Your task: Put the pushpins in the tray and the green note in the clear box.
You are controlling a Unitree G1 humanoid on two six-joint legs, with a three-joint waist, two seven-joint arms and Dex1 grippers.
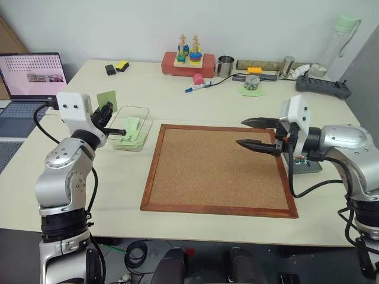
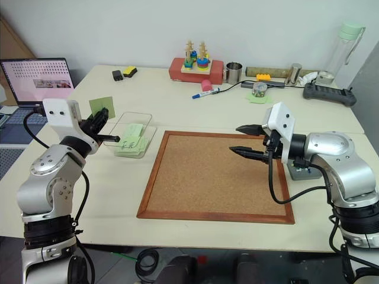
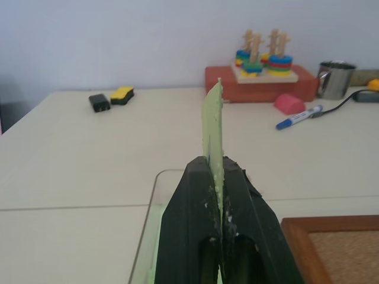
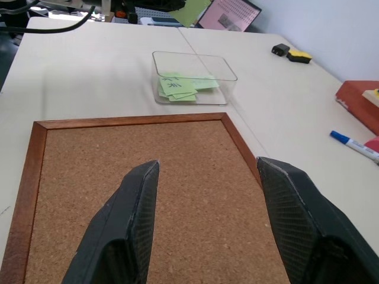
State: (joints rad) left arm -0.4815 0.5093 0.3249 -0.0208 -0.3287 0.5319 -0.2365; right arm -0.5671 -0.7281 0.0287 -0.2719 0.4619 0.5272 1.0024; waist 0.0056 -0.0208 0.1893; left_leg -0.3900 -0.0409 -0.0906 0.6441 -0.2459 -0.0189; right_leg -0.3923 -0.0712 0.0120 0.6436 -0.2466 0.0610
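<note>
Pinching the light-green square sticky note [image 3: 213, 127] upright between shut black fingers, our left gripper [image 1: 106, 112] reaches level beside the shallow transparent plastic box [image 1: 142, 110] near the table's left edge; our right gripper [image 1: 256, 132] is half open, empty, over the wood-framed corkboard [image 1: 207, 171].

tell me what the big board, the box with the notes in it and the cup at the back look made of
Board: looks like cork, a speckled matte tan face, in a reddish-brown frame, probably varnished wood. Clear box: see-through, glossy, with rounded corners, likely plastic; the green notes show through its walls. Cup: shiny grey with bright reflections, probably steel.
</note>
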